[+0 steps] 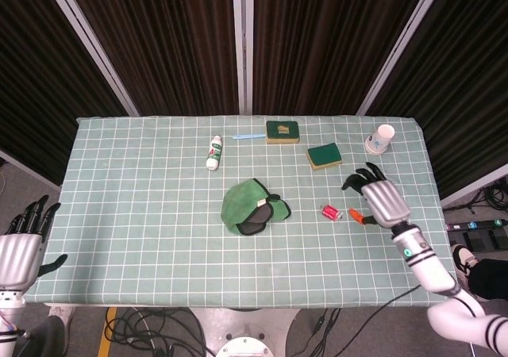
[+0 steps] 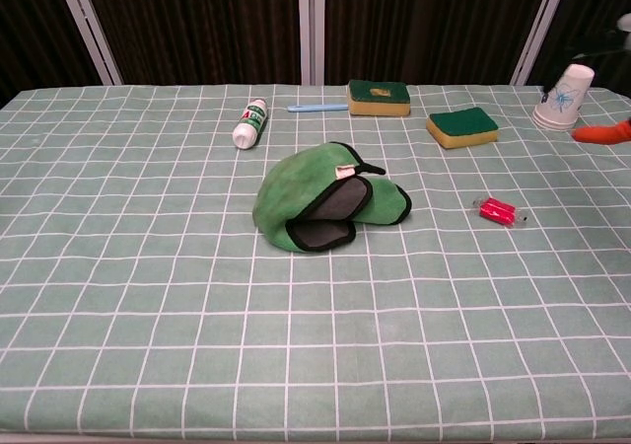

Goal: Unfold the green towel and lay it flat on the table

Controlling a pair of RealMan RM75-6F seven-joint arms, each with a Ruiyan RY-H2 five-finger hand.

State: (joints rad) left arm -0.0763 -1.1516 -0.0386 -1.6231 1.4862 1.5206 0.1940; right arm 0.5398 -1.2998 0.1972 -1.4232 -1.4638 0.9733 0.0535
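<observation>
The green towel (image 1: 252,206) lies bunched in a folded heap at the middle of the table, showing a grey underside with black trim (image 2: 325,207). My right hand (image 1: 378,198) hovers over the table to the right of the towel, fingers spread and holding nothing; its orange thumb tip (image 2: 603,133) shows at the chest view's right edge. Well apart from the towel, my left hand (image 1: 22,246) hangs off the table's front left corner, fingers spread and empty.
A small red object (image 1: 330,211) lies between the towel and my right hand. At the back stand a white bottle (image 1: 213,151), a blue stick (image 1: 249,136), two green-and-yellow sponges (image 1: 282,131) (image 1: 324,155) and a paper cup (image 1: 381,138). The table wears a green checked cloth (image 1: 143,214).
</observation>
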